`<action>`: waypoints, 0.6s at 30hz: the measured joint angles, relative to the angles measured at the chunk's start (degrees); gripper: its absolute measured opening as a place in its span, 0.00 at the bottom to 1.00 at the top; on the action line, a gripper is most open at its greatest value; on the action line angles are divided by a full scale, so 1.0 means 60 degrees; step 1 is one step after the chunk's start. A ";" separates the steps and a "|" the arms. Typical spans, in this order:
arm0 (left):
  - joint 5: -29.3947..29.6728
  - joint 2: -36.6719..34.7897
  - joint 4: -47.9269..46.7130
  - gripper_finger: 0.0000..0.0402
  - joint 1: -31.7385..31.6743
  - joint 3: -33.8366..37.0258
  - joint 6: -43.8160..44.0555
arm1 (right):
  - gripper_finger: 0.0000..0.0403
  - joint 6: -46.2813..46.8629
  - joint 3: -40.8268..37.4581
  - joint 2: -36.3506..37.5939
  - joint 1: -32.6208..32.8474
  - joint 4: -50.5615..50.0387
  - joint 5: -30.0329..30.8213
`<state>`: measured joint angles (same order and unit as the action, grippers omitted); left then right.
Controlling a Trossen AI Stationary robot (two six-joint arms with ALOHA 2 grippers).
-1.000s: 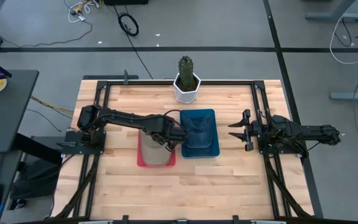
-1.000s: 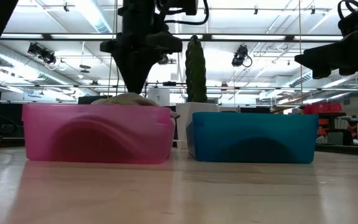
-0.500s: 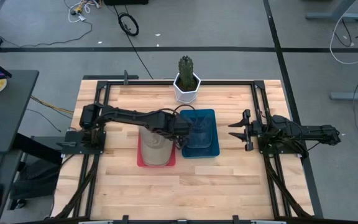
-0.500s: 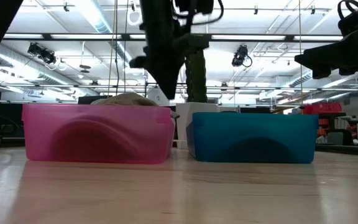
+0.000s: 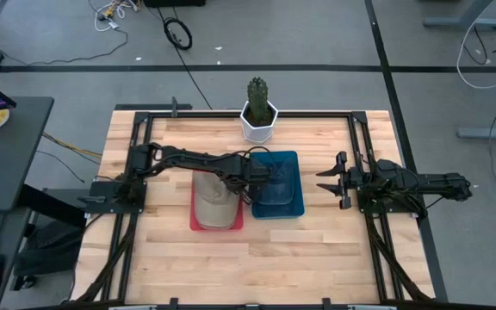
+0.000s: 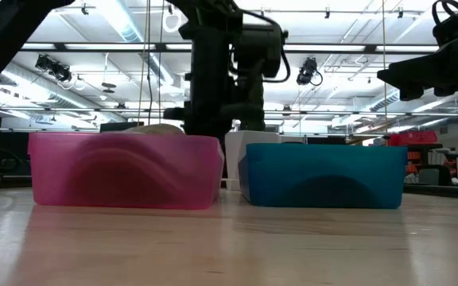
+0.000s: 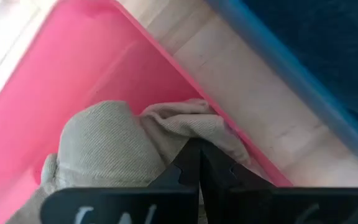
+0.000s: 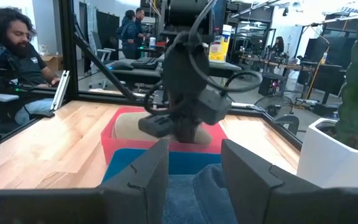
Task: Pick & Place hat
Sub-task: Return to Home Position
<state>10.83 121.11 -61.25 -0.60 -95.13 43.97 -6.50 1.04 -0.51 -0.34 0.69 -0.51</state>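
Note:
A beige hat [image 5: 213, 200] lies crumpled inside the pink bin [image 5: 195, 226], its crown just above the rim in the low view [image 6: 153, 127]. A blue hat [image 5: 275, 185] lies in the blue bin [image 5: 300, 185] beside it. My left gripper [image 5: 246, 183] is shut and hangs low over the pink bin's right end. In the left wrist view its tips [image 7: 193, 148] sit at a fold of the beige hat [image 7: 104, 149]. My right gripper [image 5: 327, 181] waits open at the table's right side, above the table. My left gripper comes down from above with shut fingers. Its tips meet a bunched fold of the beige hat [image 7: 188, 124] next to the pink bin's right wall [image 7: 166, 59]. I cannot tell whether any cloth is caught between the tips. The hat lies in the bin.
A potted cactus [image 5: 257, 108] stands at the table's far edge behind the bins. The two bins sit side by side with a narrow strip of bare wood [image 7: 247, 93] between them. Open table lies toward the near edge [image 5: 257, 258]. People sit beyond the table [image 8: 8, 43].
My left gripper has moved from over the middle of the pink bin toward the table's right. It has come down at the bin's right end. Its wrist has turned. The fingers have closed. The right arm has kept still.

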 joint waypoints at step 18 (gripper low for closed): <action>0.0306 -0.0222 -0.0873 0.01 0.0213 -0.0895 0.0062 | 0.38 0.0000 0.0000 0.0000 0.0003 0.0007 0.0007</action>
<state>12.66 119.78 -66.49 0.68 -100.50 44.35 -6.50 1.04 -0.51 -0.32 0.73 -0.47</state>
